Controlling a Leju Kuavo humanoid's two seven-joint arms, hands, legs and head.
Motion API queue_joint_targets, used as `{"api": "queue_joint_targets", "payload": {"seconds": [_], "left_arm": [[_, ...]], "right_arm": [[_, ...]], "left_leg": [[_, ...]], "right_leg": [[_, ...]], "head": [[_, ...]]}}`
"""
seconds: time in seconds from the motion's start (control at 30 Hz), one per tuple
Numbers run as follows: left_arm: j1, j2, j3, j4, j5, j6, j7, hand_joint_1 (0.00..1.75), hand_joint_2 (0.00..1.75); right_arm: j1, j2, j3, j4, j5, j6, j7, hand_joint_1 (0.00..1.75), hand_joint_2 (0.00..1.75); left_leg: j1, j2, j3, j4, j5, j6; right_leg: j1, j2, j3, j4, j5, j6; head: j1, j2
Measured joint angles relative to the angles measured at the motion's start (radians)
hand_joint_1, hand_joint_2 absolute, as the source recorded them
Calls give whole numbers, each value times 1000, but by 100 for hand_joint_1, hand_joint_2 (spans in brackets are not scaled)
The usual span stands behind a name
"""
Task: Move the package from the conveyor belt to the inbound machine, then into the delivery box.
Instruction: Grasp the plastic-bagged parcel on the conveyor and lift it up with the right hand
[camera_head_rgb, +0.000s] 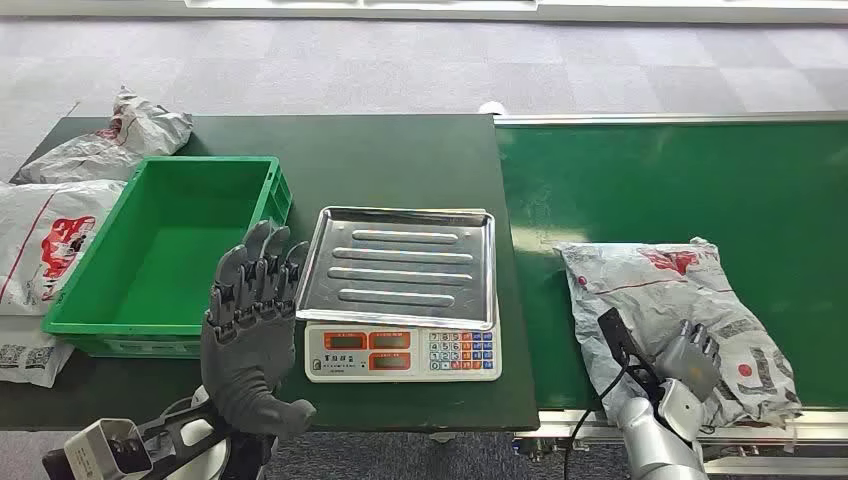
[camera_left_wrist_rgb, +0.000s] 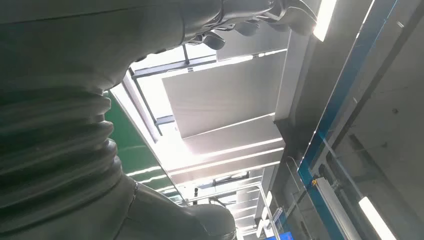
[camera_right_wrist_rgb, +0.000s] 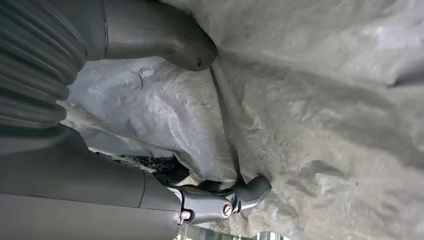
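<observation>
Green conveyor belt carries the crumpled grey plastic mailer package at its near edge; I see my right hand lying on it, fingers pressed into the wrap, grasp unconfirmed. My left hand is raised, spread, holding nothing, beside the green plastic crate and steel-tray scale

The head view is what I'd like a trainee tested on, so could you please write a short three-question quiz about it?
1. True or false: the green crate already holds a package.
2. Which hand is on the grey package on the conveyor belt: (a) left hand, (b) right hand?
3. Fill in: the steel tray sits on top of the ____.

Key: 1 false, it looks empty; 2 b; 3 scale.
</observation>
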Motion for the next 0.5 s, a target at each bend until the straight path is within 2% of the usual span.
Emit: {"api": "queue_joint_targets", "payload": {"seconds": [0.07,0.1,0.2,0.23,0.4,0.5], "left_arm": [[-2,0,0,0,0,-5,0,0,175],[-4,0,0,1,0,-9,1,0,175],[-15,0,0,5,0,-14,2,0,175],[-18,0,0,5,0,-14,3,0,175],[-27,0,0,6,-1,-13,13,0,175],[-27,0,0,6,-1,-13,15,0,175]], "right_arm": [[-7,-5,5,15,9,33,19,0,175],[-13,-11,8,30,15,66,34,14,175],[-33,-26,14,68,20,124,42,145,175],[-39,-29,16,78,21,129,39,175,175],[-60,-37,28,109,30,130,30,175,175],[-65,-37,30,116,25,126,-3,175,175]], "left_leg": [[0,0,1,0,0,0],[0,1,2,0,0,0],[1,1,8,0,-2,1],[1,1,9,0,-2,2],[1,1,12,0,-2,3],[1,1,12,0,-1,4]], "right_leg": [[0,0,1,0,0,0],[0,0,2,-1,0,0],[1,1,8,-3,-1,1],[1,1,10,-3,-1,1],[1,1,15,-5,0,3],[0,1,16,-5,1,4]], "head": [[0,0],[0,0],[0,0],[0,0],[0,0],[0,0]]}}
